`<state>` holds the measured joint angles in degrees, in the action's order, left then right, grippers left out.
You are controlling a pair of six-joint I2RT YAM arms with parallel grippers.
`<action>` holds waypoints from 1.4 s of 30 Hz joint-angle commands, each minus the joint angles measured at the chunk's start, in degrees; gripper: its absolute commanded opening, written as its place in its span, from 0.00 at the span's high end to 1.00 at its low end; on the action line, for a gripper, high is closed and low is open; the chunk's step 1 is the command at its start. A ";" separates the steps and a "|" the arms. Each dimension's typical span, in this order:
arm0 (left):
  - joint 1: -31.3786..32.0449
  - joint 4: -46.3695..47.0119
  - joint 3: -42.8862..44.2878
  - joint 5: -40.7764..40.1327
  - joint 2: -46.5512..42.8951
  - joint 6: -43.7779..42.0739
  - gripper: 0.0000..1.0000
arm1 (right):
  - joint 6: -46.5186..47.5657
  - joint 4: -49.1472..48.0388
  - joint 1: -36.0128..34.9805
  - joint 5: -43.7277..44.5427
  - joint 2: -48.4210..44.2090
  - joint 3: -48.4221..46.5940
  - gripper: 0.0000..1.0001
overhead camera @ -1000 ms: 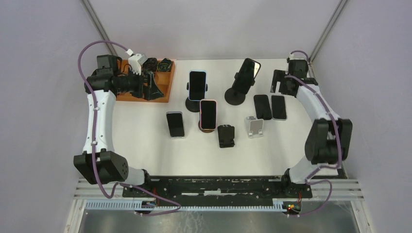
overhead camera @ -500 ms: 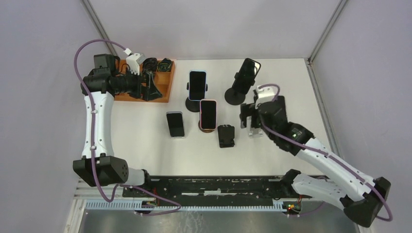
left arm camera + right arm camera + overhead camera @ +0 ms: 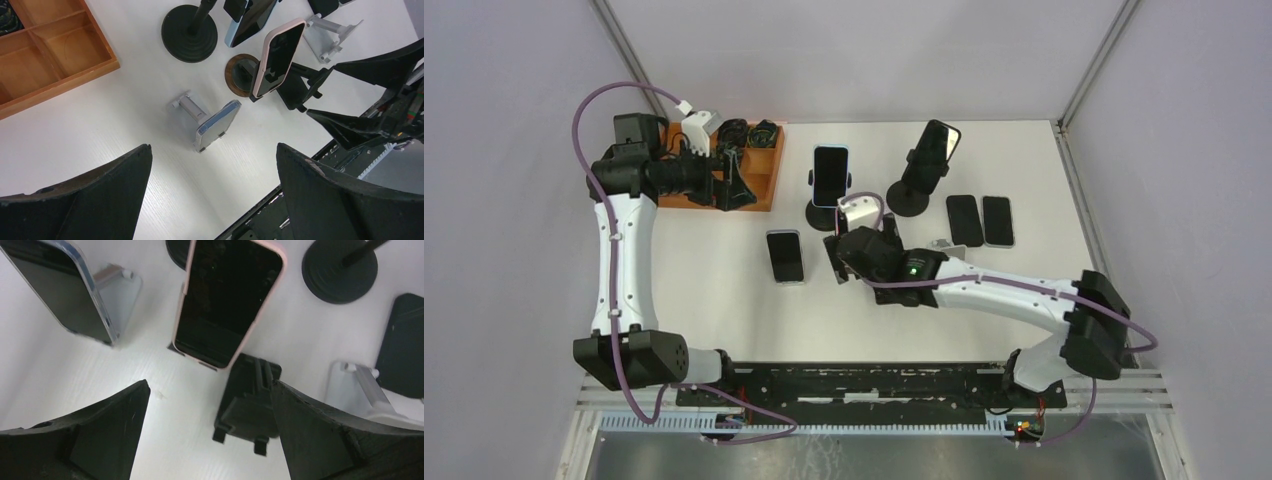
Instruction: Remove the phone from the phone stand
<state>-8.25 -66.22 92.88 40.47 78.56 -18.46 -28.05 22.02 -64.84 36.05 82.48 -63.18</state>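
Observation:
A pink-cased phone (image 3: 227, 300) leans upright on a stand with a round wooden base (image 3: 240, 75); it also shows in the left wrist view (image 3: 277, 57). In the top view my right wrist hides it. My right gripper (image 3: 210, 435) is open and empty, hovering just in front of the pink phone, above a black empty stand (image 3: 247, 400); in the top view it (image 3: 839, 258) is mid-table. My left gripper (image 3: 212, 195) is open and empty, high over the wooden tray (image 3: 769, 190) at the far left (image 3: 744, 192).
A clear-cased phone (image 3: 785, 256) leans on a silver stand. A blue-cased phone (image 3: 829, 175) and a black phone (image 3: 936, 145) sit on black pole stands. Two phones (image 3: 965, 220) (image 3: 997, 220) lie flat at right, by an empty silver stand (image 3: 367, 390).
My right arm has swung from the far right corner across the table to the middle, now over the pink phone. My left arm has barely moved.

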 commanded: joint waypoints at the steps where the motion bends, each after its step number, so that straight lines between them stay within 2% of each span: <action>1: -0.05 -0.77 -0.80 -0.22 -1.40 -2.21 0.00 | -1.90 -1.40 -0.03 6.00 7.57 -10.03 0.02; 3: -0.06 -1.20 -1.09 -0.04 -1.39 -2.89 0.00 | -1.84 -1.36 0.12 7.96 10.30 -12.37 0.02; 9: -0.09 -1.75 -1.52 0.26 -2.31 -4.62 0.00 | -4.11 -1.78 5.62 6.68 13.38 -13.22 0.02; 14: -0.09 -1.81 -1.61 0.90 -2.25 -5.26 0.00 | -2.39 -1.64 6.36 7.62 15.30 -14.18 0.02; 19: -0.03 -1.73 -1.78 1.79 -1.86 -5.45 0.00 | -0.15 -6.55 7.55 3.47 16.20 -12.56 0.02; 27: -0.05 -1.81 -1.61 2.52 -1.74 -5.79 0.00 | -0.72 -7.68 10.82 1.13 18.33 -12.32 0.02; 38: -0.04 -1.80 -1.44 2.50 -1.70 -6.23 0.00 | 0.59 -9.09 10.69 -3.44 22.30 -15.42 0.02; 42: -0.08 -1.81 -1.33 2.36 -1.65 -6.33 0.00 | 0.32 -9.05 9.42 -2.32 21.98 -15.77 0.02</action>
<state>-8.23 -67.64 91.11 41.10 77.93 -22.26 -28.16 13.80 -54.35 33.26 104.01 -77.56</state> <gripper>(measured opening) 0.997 0.982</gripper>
